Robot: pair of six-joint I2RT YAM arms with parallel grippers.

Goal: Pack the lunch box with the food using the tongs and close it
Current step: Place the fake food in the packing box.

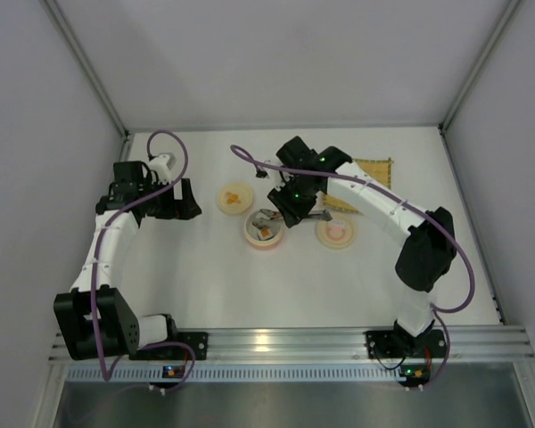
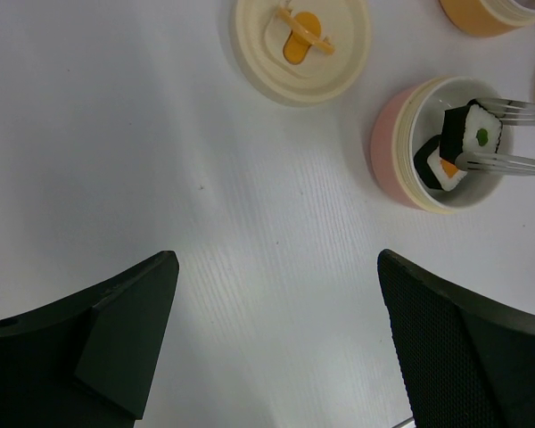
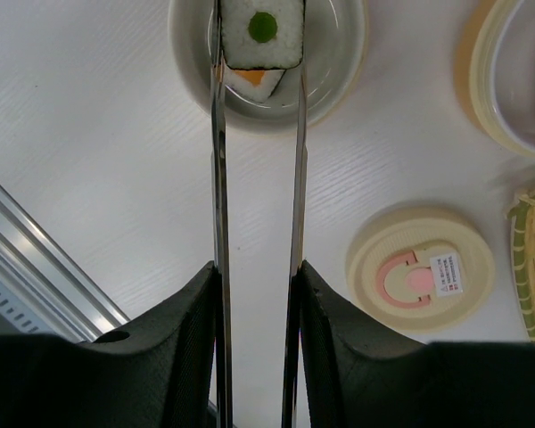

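My right gripper [image 3: 257,272] is shut on the grey metal tongs [image 3: 218,178], which point away from it toward the pink-rimmed bowl [image 3: 341,78]. The tong tips pinch a black-wrapped sushi roll with a green centre [image 3: 262,29] just over that bowl. A second roll with an orange centre [image 3: 250,82] lies inside, under the held one. The left wrist view shows the same bowl [image 2: 388,147] and held roll [image 2: 474,134]. My left gripper [image 2: 276,259] stands open and empty over bare table, left of the bowl. The orange-rimmed bowl [image 3: 504,85] stands beside the pink one, with something red at the frame edge.
The lid with the pink print [image 3: 419,275] lies flat near the tongs. The lid with the orange print [image 2: 300,45] lies beyond my left gripper. The bamboo mat [image 1: 367,175] is at the back right, partly under the right arm. White walls surround the table.
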